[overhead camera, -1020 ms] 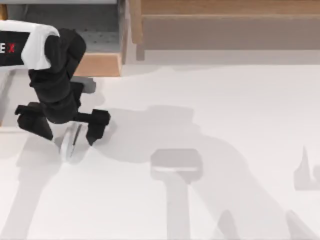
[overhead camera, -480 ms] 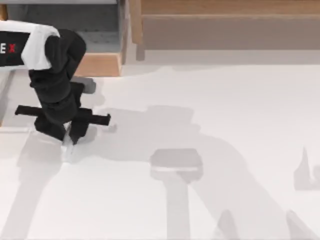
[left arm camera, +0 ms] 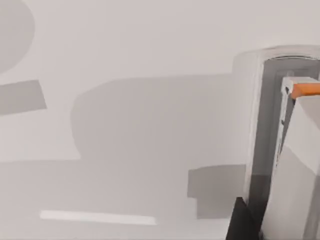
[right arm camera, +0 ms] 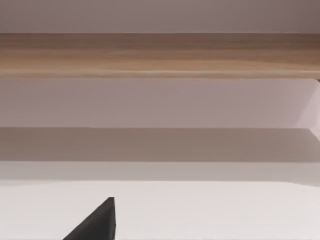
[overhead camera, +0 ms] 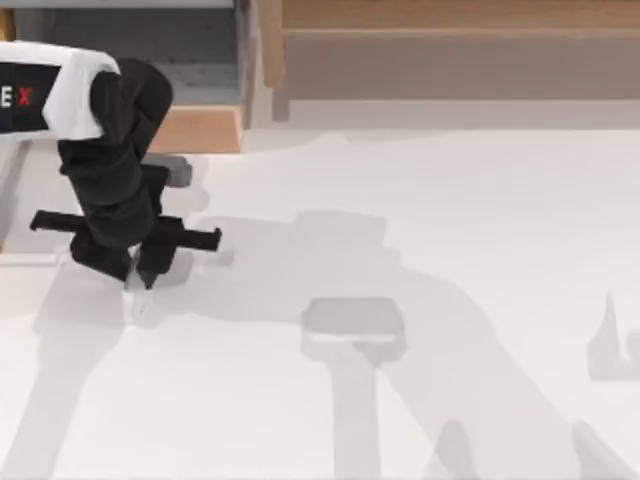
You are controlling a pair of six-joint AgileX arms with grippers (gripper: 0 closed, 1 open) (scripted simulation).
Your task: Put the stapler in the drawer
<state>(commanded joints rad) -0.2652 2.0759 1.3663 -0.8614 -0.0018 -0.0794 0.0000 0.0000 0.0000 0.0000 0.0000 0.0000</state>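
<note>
The white stapler (overhead camera: 134, 292) lies on the table at the left, mostly hidden under my left gripper (overhead camera: 136, 274), whose fingers are shut on it from both sides. In the left wrist view the stapler (left arm camera: 295, 165) looms close, white with a dark slit along its side and an orange part at one end, and a black finger (left arm camera: 242, 220) rests against it. The drawer (overhead camera: 195, 130) stands open behind the left arm, with a grey inside and a tan front panel. My right arm is parked off the table's right; one dark fingertip (right arm camera: 95, 222) shows in the right wrist view.
A long wooden shelf (overhead camera: 450, 40) runs along the back right and is also in the right wrist view (right arm camera: 160, 55). Arm shadows fall across the white table (overhead camera: 450, 220) in the middle and at the right.
The left gripper's fingers, spread wide around the stapler a second ago, have closed on it. In the last half second nothing has visibly moved.
</note>
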